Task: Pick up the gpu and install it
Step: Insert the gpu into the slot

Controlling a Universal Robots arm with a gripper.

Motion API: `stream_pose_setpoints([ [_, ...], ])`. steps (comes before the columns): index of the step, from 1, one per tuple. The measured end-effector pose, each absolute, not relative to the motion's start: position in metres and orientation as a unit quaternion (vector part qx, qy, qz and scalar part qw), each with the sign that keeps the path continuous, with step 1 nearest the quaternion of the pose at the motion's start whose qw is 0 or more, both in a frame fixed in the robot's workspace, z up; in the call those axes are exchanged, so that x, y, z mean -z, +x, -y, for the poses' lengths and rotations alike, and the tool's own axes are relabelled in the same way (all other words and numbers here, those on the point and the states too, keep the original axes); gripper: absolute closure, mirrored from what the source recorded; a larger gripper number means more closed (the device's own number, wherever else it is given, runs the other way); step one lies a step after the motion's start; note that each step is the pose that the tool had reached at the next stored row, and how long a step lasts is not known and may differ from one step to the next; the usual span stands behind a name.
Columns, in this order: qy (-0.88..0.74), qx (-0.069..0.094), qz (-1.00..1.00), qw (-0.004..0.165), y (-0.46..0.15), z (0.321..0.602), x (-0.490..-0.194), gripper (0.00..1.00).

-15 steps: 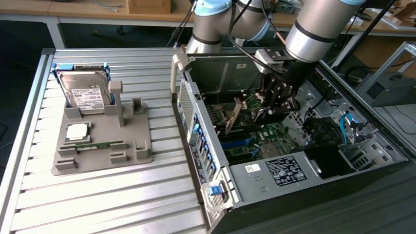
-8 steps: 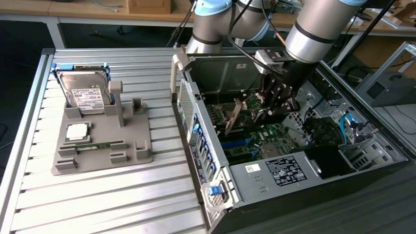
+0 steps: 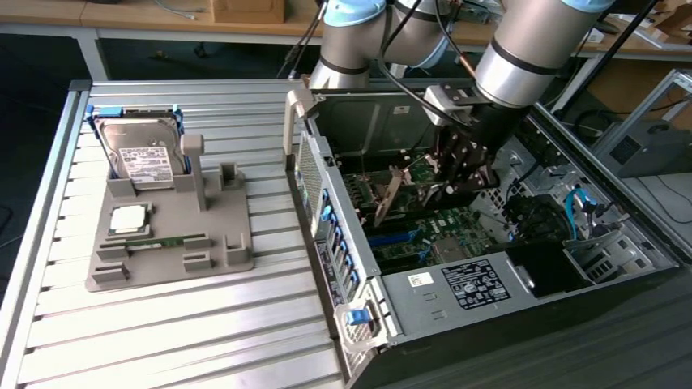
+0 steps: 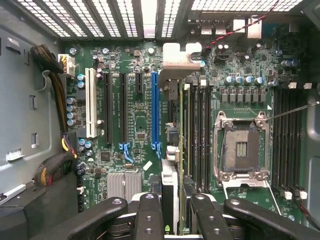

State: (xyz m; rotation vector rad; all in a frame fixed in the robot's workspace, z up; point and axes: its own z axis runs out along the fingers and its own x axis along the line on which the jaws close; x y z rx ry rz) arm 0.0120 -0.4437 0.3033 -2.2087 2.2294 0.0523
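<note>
GPU (image 3: 387, 194) standing edge-on inside case (image 3: 605, 243), over motherboard (image 4: 135, 125), beside blue slot (image 4: 154, 112). Gripper (image 4: 176, 210) clamping card's edge between black fingers (image 4: 149, 215). Sitting outside on grey holder (image 3: 162, 251): hard drive (image 3: 143, 158), memory stick (image 3: 162, 241).

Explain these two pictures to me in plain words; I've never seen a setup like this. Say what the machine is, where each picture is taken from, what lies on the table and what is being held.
The machine is a robot arm whose gripper reaches into an open computer case. One picture looks from outside; the other from a camera on the arm's wrist, looking past the fingers at the motherboard. The gripper is closed on the gpu, a thin circuit card with a metal bracket, seen edge-on in the wrist view. On the slatted table sits a grey parts holder with a hard drive, a processor chip and a memory stick.
</note>
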Motion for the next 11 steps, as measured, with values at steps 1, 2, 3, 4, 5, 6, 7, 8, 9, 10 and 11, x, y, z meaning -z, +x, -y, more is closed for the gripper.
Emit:
stream_pose_setpoints([
  [1,-0.704,-0.017,-0.71,0.001,0.0118,0.4439,-0.3032,0.73],
  [2,-0.704,-0.017,-0.71,0.001,0.0114,0.4442,-0.3032,0.73],
  [3,-0.704,-0.017,-0.71,0.001,0.0109,0.4444,-0.303,0.73],
  [4,-0.704,-0.017,-0.71,0.001,0.0106,0.4445,-0.3028,0.73],
  [5,-0.704,-0.017,-0.71,0.001,0.0102,0.4448,-0.3027,0.73],
  [6,-0.704,-0.017,-0.71,0.001,0.0098,0.445,-0.3025,0.73],
  [7,-0.704,-0.017,-0.71,0.001,0.0097,0.4451,-0.3025,0.73],
  [8,-0.704,-0.017,-0.71,0.001,0.0095,0.4452,-0.3024,0.73],
  [9,-0.704,-0.017,-0.71,0.001,0.009,0.4456,-0.3021,0.73],
  [10,-0.704,-0.017,-0.71,0.001,0.0086,0.4459,-0.302,0.73],
  [11,-0.704,-0.017,-0.71,0.001,0.0082,0.4463,-0.3017,0.73],
])
